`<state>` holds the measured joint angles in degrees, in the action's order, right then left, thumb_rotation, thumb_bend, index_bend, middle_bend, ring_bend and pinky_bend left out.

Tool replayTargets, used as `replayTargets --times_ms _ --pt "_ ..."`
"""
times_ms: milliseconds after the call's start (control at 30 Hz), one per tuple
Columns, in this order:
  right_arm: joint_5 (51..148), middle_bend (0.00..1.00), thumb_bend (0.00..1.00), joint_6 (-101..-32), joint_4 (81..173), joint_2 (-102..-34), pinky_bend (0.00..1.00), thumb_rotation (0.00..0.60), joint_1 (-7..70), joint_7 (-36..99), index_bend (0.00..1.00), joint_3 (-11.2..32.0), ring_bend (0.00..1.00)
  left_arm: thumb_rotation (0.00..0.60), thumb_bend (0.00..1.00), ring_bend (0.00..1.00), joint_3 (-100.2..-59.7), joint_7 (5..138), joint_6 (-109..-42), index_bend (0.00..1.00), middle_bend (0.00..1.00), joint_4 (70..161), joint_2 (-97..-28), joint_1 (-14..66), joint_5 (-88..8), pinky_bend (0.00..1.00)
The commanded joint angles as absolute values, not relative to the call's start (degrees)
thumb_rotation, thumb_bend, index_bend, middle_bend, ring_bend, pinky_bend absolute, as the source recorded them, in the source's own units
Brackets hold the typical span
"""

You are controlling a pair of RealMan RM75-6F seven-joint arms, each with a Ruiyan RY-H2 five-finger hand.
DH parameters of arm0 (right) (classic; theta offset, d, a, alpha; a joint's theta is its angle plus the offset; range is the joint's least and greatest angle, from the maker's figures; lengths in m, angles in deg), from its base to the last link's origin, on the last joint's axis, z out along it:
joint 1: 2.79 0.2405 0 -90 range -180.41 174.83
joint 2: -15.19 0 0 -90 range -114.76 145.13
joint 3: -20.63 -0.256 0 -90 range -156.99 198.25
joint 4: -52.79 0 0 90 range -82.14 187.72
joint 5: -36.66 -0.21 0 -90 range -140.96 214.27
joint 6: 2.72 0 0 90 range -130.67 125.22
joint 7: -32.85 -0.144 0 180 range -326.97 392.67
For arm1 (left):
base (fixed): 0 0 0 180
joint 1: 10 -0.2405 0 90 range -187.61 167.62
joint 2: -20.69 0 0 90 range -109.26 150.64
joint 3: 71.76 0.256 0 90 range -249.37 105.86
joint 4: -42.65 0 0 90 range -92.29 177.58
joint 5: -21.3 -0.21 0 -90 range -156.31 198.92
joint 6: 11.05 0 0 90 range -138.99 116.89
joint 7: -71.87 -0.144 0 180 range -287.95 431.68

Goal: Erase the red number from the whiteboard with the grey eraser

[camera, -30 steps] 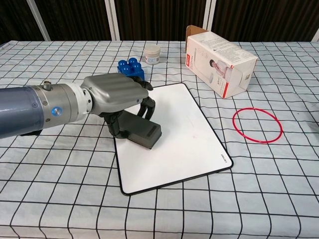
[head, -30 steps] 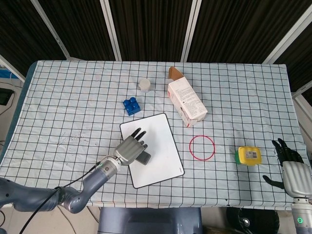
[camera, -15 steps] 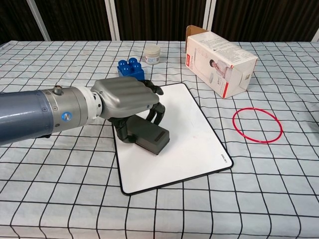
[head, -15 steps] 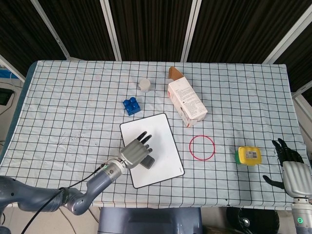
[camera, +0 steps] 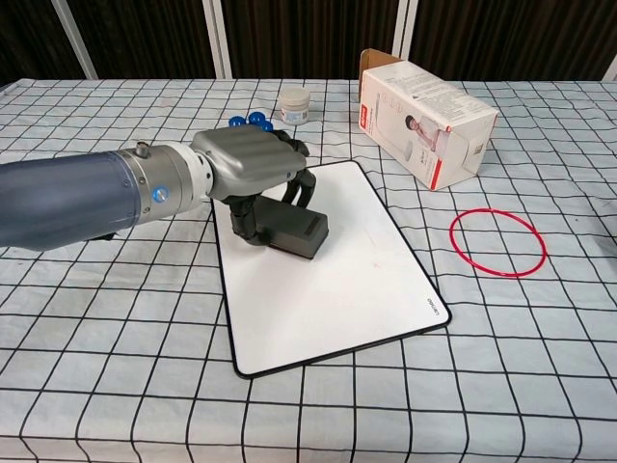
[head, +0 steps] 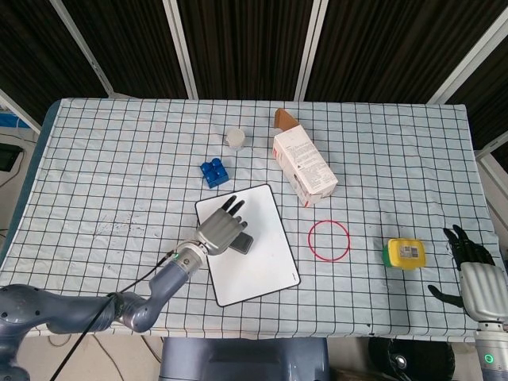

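My left hand [camera: 253,174] [head: 222,228] grips the grey eraser [camera: 296,231] [head: 242,244] and presses it flat on the upper left part of the whiteboard [camera: 337,285] [head: 258,266]. The board's surface looks white, with only a faint reddish smudge near its middle [camera: 378,258]. My right hand [head: 475,274] hangs off the table's right edge, fingers spread and holding nothing. The chest view does not show it.
A blue brick [head: 213,172] [camera: 249,122] sits just beyond the board, partly behind my left hand. A small white jar [head: 235,139], a tipped carton [head: 304,167] [camera: 427,114], a red ring [head: 329,240] [camera: 497,242] and a yellow-green box [head: 406,253] lie farther off.
My left hand slid the eraser toward the board's near right, then back up toward its far left corner.
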<state>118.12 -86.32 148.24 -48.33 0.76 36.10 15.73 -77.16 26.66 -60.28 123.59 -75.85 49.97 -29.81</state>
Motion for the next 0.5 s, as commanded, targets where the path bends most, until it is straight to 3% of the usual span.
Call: replayTargets --times_ms 33,267,500 --pt "118.07 0.05 0.03 -86.29 148.30 -48.29 0.18 0.600 0.79 36.11 0.06 15.68 0.16 0.600 0.26 0.00 -77.64 27.48 -59.92 0.41 0.45 121.93 -75.85 49.92 -28.55 0.00" --pt "117.96 0.05 0.03 -86.16 148.39 -48.31 0.18 0.600 0.82 36.19 0.06 15.70 0.17 0.600 0.26 0.00 -77.69 28.95 -58.93 0.41 0.45 120.78 -74.66 49.78 -28.15 0.00" --pt "117.99 0.05 0.03 -86.08 148.33 -48.35 0.18 0.600 0.86 36.24 0.05 15.73 0.16 0.600 0.26 0.00 -79.65 31.19 -61.52 0.41 0.45 125.90 -69.99 49.14 -30.19 0.00"
